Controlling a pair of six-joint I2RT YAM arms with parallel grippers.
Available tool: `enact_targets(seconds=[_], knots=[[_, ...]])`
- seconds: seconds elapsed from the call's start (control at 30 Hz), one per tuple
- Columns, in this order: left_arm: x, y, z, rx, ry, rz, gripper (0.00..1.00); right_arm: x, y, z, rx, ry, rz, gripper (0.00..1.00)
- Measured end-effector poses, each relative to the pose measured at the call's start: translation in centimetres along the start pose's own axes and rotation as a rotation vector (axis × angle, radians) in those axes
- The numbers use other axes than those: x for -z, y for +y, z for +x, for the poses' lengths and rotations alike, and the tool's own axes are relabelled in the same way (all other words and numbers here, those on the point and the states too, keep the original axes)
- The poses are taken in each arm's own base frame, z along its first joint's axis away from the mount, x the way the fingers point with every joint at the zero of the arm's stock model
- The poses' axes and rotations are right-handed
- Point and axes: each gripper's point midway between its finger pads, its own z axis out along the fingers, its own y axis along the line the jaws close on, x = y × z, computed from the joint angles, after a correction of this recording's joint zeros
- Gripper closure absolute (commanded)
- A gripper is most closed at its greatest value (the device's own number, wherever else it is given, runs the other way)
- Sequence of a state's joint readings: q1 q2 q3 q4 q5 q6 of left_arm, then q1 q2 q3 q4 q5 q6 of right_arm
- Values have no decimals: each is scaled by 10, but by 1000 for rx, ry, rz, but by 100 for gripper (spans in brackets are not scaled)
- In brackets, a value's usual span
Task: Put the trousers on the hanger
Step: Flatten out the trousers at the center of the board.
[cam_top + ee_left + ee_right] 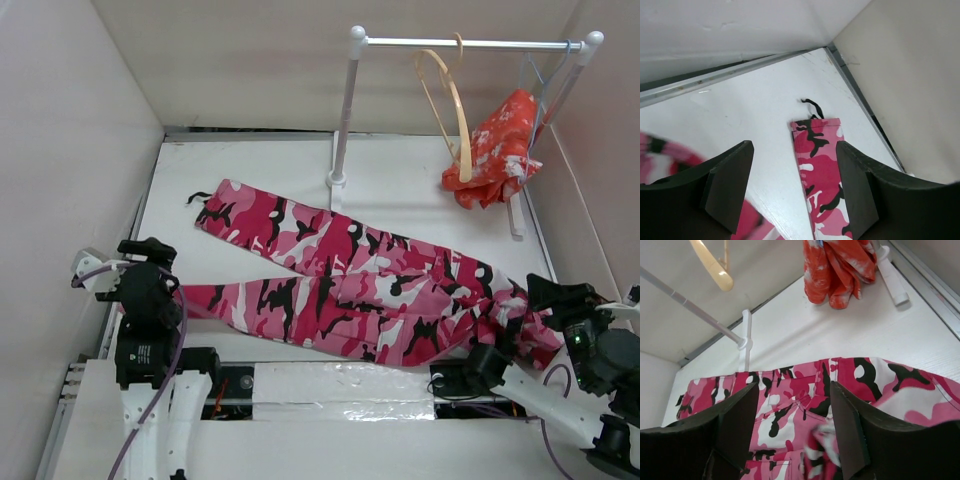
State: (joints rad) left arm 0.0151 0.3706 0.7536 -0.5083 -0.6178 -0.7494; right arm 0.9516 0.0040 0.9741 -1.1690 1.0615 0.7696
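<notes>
White table (400,190): trousers (340,280) lie flat, legs pointing left. Hanger (465,160) hangs on rail (470,43) (orange cloth (500,145) beside it). Left gripper (794,147) and right gripper (794,386): fingers apart, holding nothing.

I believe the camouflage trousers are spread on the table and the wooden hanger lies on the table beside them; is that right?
Not quite: the trousers are spread on the table, but the wooden hanger hangs from the rail, as the top external view shows.
</notes>
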Motion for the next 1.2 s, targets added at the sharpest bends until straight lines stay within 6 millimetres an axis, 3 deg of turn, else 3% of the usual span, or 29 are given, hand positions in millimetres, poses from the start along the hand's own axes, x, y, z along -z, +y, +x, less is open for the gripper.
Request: enact_targets(seconds=[0.17, 0.27, 0.3, 0.33, 0.43, 0.53, 0.7, 0.83, 0.93, 1.03, 1.2], knots=[[-5, -28, 5, -38, 47, 94, 39, 5, 15, -17, 14, -16, -80, 34], [-17, -60, 11, -81, 114, 157, 42, 6, 27, -28, 31, -38, -129, 71], [-23, -74, 15, -101, 148, 181, 44, 6, 33, -30, 40, -41, -146, 96], [-29, -90, 20, -117, 180, 208, 45, 4, 38, -29, 69, -37, -152, 100], [-55, -132, 49, -185, 288, 265, 48, -4, 62, -20, 114, -17, -184, 100], [-87, -162, 100, -282, 403, 274, 45, -14, 81, 5, 195, 30, -219, 95], [-154, -167, 202, -477, 592, 158, 37, -22, 95, 40, 270, 82, -282, 82], [-205, -158, 260, -629, 656, 73, 32, -25, 98, 54, 288, 102, -306, 73], [-230, -144, 286, -724, 671, 24, 29, -27, 99, 65, 292, 112, -318, 70], [-244, -137, 296, -801, 669, -5, 27, -30, 98, 80, 311, 133, -322, 69], [-274, -157, 296, -876, 606, 10, 27, -36, 102, 98, 341, 165, -321, 69]])
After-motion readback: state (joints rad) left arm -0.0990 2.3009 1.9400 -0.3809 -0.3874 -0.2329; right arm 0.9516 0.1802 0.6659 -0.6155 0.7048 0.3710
